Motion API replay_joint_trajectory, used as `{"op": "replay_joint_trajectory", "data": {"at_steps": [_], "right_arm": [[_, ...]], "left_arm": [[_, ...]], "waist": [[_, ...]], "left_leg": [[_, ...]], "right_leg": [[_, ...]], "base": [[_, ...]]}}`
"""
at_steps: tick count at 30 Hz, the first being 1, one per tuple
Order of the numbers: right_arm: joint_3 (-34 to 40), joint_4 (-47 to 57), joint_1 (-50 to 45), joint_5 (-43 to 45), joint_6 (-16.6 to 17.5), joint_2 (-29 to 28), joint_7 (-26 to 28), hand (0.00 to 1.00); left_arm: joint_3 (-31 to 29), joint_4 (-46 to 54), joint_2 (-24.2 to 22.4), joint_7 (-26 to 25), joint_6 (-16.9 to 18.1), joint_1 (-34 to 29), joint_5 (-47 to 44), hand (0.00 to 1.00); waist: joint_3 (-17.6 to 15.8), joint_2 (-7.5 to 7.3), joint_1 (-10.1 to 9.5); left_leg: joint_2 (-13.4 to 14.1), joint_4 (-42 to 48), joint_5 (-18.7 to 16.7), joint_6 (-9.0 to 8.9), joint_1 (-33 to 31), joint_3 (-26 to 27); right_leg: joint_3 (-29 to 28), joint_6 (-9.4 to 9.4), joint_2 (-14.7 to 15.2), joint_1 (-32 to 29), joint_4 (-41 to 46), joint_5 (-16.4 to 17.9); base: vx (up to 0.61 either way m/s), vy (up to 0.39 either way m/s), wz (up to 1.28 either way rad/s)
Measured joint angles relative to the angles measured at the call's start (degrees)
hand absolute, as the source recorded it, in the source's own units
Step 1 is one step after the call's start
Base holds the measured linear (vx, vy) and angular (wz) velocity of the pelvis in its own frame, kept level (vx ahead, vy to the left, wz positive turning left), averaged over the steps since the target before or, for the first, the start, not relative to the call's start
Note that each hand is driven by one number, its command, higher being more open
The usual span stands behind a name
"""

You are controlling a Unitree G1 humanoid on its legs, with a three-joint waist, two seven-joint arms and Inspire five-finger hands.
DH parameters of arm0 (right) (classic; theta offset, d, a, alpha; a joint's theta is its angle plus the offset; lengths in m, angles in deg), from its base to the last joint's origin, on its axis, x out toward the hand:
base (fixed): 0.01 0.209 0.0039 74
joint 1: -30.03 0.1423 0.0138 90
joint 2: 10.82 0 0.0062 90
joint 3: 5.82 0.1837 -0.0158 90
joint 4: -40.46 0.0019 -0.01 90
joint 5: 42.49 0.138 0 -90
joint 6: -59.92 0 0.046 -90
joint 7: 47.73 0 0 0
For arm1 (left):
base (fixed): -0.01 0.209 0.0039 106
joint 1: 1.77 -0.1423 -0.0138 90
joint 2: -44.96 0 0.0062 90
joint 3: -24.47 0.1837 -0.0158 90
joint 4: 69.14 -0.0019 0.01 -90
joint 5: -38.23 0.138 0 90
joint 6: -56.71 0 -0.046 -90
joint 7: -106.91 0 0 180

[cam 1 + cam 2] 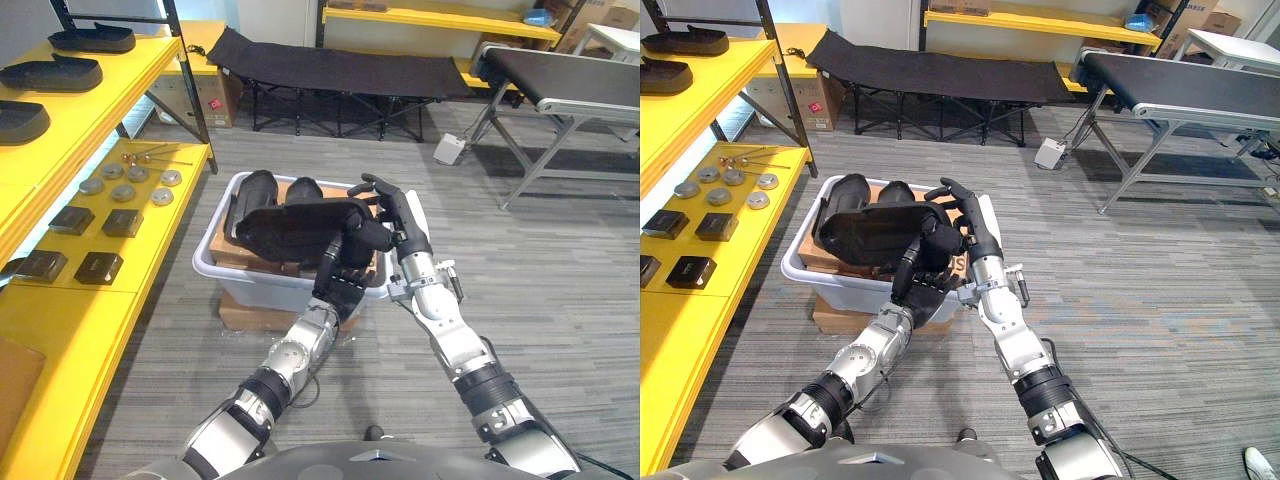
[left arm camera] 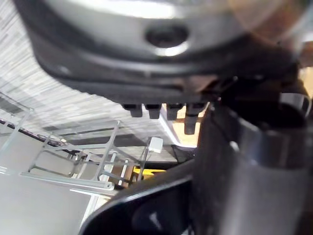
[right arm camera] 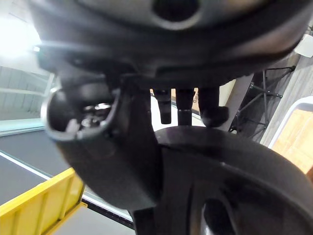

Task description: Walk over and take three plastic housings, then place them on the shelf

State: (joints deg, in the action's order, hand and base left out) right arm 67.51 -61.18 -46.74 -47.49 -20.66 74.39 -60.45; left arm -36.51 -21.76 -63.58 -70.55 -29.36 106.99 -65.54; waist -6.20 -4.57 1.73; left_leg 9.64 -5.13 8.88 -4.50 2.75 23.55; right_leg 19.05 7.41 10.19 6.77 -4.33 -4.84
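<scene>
A long black plastic housing [image 1: 295, 225] hangs just above a white bin [image 1: 225, 275] on the floor, and both hands are on it. My left hand [image 1: 342, 280] comes up from below, fingers open at the housing's near edge. At its right end, my right hand [image 1: 402, 228] grips with fingers over the top and thumb against the side. In the right wrist view the fingers [image 3: 186, 105] hook over the dark rim of the housing [image 3: 230, 166]. Two more housings [image 1: 255, 190] stand at the bin's back. The yellow shelf [image 1: 150, 70] at left carries three housings [image 1: 58, 74].
The bin rests on a cardboard box [image 1: 250, 312]. The shelf's lower level holds metal discs [image 1: 135, 180] and small black boxes [image 1: 100, 220]. A black folding cot [image 1: 330, 70] stands behind, a conveyor [image 1: 570, 80] at the back right. Grey floor lies open to the right.
</scene>
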Motion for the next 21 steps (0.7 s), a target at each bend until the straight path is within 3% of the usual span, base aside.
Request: {"op": "replay_joint_trajectory", "data": {"at_steps": [5, 6, 12, 16, 21], "right_arm": [[-1.9, 2.3, -4.1, 2.0, -0.1, -0.3, 0.2, 0.0], [-2.0, 3.1, -5.2, 2.1, -0.2, -0.4, 0.2, 0.0], [-3.0, 3.2, -9.6, 2.1, -1.0, -2.3, -1.4, 0.0], [-4.0, 3.2, -11.0, 2.3, -1.1, -2.7, -2.9, 0.0], [-3.6, 3.7, -11.4, 3.6, -1.1, -3.6, -4.8, 0.0]], "left_arm": [[-0.1, -0.9, 0.0, -0.7, 5.7, -0.1, -2.4, 1.0], [-0.1, -0.9, -0.1, -0.8, 7.6, -0.2, -3.4, 0.0], [-1.2, -0.9, -1.3, -0.5, 14.2, -0.4, -8.7, 0.0], [-4.1, -0.9, -1.7, 0.1, 16.3, -1.5, -9.9, 0.0], [-4.4, -0.8, -1.6, 5.6, 15.2, -2.0, -9.9, 0.0]], "waist": [[0.1, -0.05, 0.19], [0.1, -0.05, 0.21], [0.1, -0.09, 0.23], [0.1, -0.1, 0.46], [0.1, -0.14, 0.3]], "left_leg": [[0.0, 0.0, -0.3, -0.21, 0.8, 0.5], [0.0, 0.0, -0.5, -0.32, 0.7, 0.6], [0.0, 0.0, -0.9, -0.75, 0.7, 0.5], [0.0, 0.0, -1.0, -0.77, 0.6, 0.5], [-0.1, 0.0, -0.9, -0.56, 0.5, 0.4]], "right_leg": [[-0.7, 0.0, 0.0, 0.3, 0.0, 0.0], [-0.7, -0.01, 0.0, 0.2, 0.0, 0.0], [-0.7, -0.18, 0.1, 0.2, 0.0, 0.3], [-0.7, -0.4, 0.4, 0.1, 0.0, 0.4], [-0.5, -0.21, 0.5, 0.1, 0.0, 0.3]], "base": [[0.01, 0.003, -0.07], [0.0, 0.0, 0.0], [0.0, 0.0, 0.0], [0.0, 0.0, 0.0], [0.0, 0.0, 0.0]]}}
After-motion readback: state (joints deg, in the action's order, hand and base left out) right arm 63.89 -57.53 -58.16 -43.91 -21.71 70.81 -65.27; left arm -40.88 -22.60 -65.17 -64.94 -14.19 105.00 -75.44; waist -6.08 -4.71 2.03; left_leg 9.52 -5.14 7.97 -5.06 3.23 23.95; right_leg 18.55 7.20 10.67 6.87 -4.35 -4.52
